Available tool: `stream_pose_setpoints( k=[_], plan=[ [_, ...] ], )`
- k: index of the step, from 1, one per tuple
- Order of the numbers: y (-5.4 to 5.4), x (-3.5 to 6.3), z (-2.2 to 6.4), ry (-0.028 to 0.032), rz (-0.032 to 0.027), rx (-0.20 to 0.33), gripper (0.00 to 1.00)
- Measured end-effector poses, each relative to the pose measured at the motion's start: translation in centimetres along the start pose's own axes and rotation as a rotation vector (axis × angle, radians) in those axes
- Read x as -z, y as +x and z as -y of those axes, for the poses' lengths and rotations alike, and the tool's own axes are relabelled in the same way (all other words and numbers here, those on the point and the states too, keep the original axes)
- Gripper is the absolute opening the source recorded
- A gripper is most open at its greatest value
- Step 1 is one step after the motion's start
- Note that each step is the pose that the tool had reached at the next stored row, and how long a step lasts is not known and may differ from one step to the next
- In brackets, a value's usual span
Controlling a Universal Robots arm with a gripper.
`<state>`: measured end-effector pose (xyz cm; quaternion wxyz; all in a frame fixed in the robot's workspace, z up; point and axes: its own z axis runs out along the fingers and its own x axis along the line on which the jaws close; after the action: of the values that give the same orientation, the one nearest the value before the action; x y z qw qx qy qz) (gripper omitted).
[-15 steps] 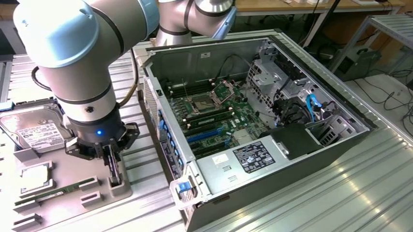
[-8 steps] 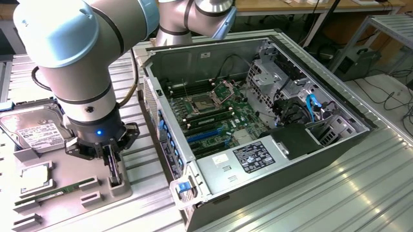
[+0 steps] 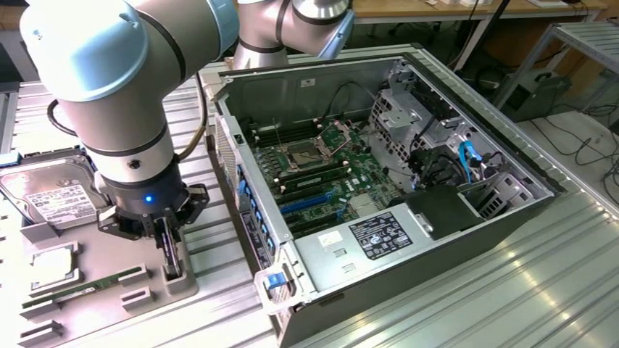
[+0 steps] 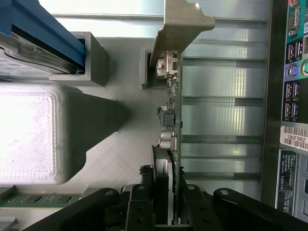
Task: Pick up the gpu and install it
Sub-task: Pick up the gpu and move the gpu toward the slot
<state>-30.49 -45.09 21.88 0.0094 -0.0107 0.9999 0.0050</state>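
Item: gpu [image 4: 173,96], on edge in grey holder [image 3: 179,286], at the exterior view's left of open computer case [image 3: 464,239]; gripper [image 4: 174,197] jaws clamped on its faces (bracket [image 4: 185,21] end free); ribbed metal table [image 3: 503,297] under case; loose cables [image 3: 590,145] beyond case.

gpu [image 4: 174,96] end hidden between gripper [image 4: 174,185] fingers; hard drive [image 3: 56,197] cut by exterior view's left edge; black label [image 3: 385,235] text unreadable.

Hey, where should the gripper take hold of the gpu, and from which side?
Pinch the gpu across its two flat faces at the free top edge, coming straight down: it stands on edge in the grey holder, bracket at one end. The gripper hangs right there.
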Motion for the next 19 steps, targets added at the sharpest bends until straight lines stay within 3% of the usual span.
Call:
stream_pose_setpoints(
  k=[8,19],
  plan=[
    [0.0,0.1,0.0,0.0,0.0002,0.0,0.28],
    [0.0,2.08,-0.02,-0.0002,0.0004,0.0,0.28]
  ],
)
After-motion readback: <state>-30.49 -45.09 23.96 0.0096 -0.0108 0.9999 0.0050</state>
